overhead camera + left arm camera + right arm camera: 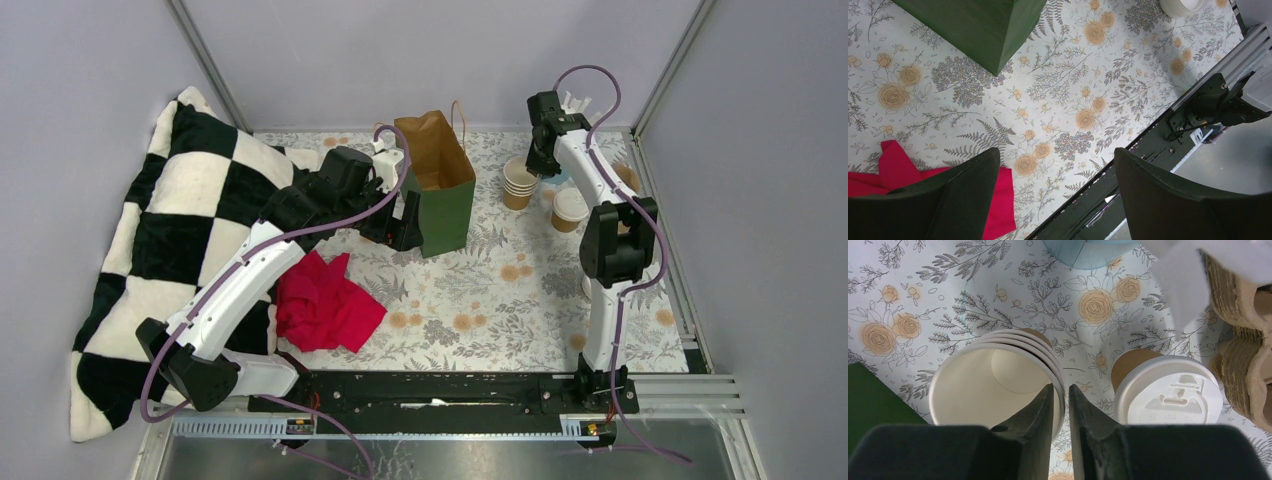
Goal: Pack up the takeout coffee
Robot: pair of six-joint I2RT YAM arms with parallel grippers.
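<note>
- The desk (500, 300), under a flowered cloth, carries everything; a checkered blanket (180, 230) is heaped at its left side.
- The green bag (440, 185) stands upright and open-mouthed near the middle, with a red cloth (325, 305) crumpled in front of it to the left.
- A pulp cup carrier (1243, 340) sits at the far right edge, beside the cups.
- The stack of open cups (993, 385), several nested together, stands right of the bag. Judged by its look it is light thin paper, which a hard squeeze would buckle. The rolled rim is the stiffest place to pinch.
- The lidded cup (1168, 395) stands just beside the stack, apart from it. Its plastic lid looks slick and could pop off, so the paper wall below the lid seems the safer hold.
- The right pincer (1060, 390) straddles the stack's right rim, one finger inside the top cup and one outside, pressed together on the wall.
- The left pincer (1057, 160) hangs with its fingers wide apart and nothing between them, over bare cloth beside the bag's foot.
</note>
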